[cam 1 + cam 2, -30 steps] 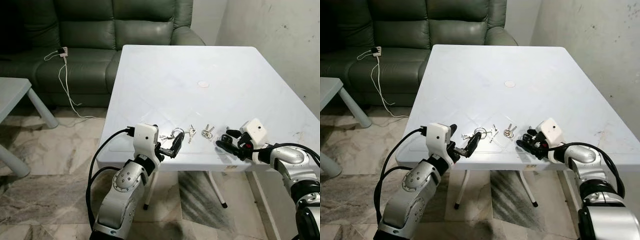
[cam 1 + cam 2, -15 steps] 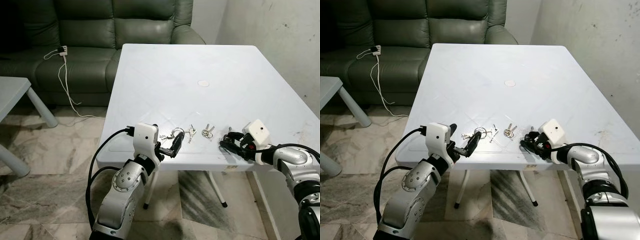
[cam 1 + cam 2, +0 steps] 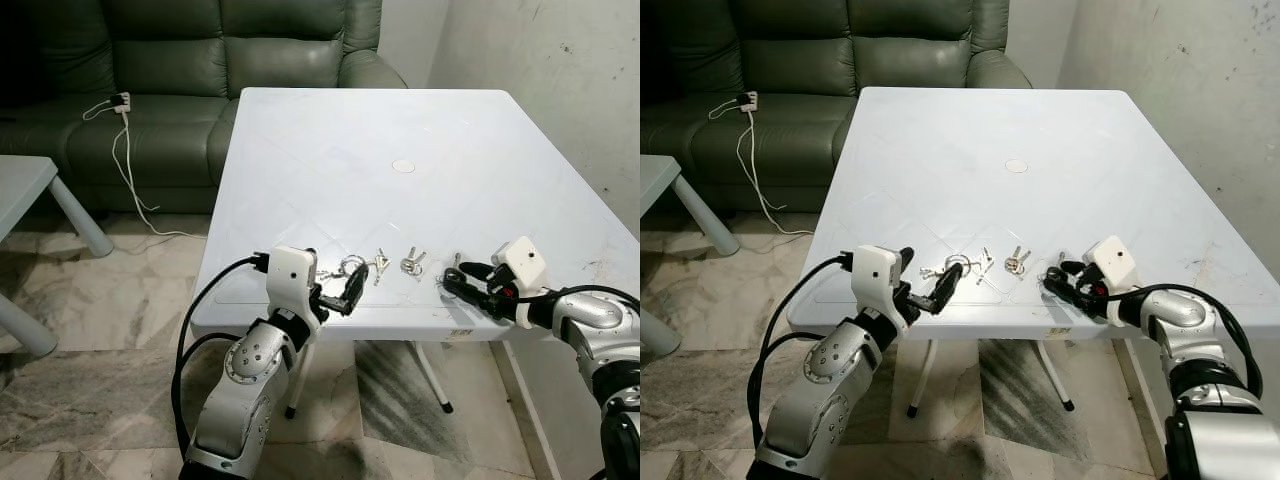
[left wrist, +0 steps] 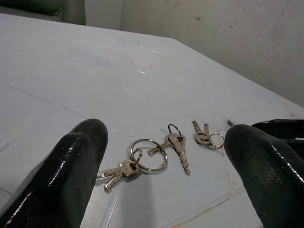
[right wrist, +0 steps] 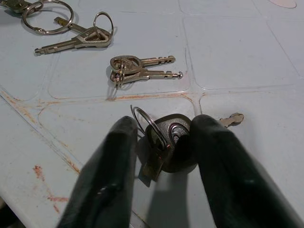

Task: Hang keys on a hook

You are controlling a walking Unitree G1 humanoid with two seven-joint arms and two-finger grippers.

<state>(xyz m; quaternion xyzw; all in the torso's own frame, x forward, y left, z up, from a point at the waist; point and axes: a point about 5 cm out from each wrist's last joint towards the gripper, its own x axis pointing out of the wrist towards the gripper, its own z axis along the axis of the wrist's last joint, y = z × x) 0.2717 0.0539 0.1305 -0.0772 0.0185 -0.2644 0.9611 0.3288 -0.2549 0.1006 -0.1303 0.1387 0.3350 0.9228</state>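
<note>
Right wrist view: three key bunches (image 5: 142, 69), right pincer (image 5: 164, 156) open around one.

Three silver key bunches (image 5: 142, 69) lie flat near the tabletop's (image 3: 400, 110) front edge; a black-headed key (image 5: 173, 145) sits between the right gripper's (image 5: 164, 156) fingers.

White desk (image 3: 400, 120), square, with a green sofa (image 3: 200, 60) behind it at 11 o'clock and a white cable with plug (image 3: 122, 140) trailing from the sofa seat to the marble floor (image 3: 100, 330). Near the desk's front edge, in a row: a ringed key bunch (image 3: 350, 266), two keys on a small ring (image 3: 380, 265) just beside it at 3 o'clock, a small key pair (image 3: 412, 263) further that way; a small round mark (image 3: 403, 166) at 12 o'clock mid-desk. Left gripper (image 3: 350, 290) at the front edge just below the ringed bunch; right gripper (image 3: 462, 284) at 3 o'clock of the key pair, jaws low on the desk, open around a key.
</note>
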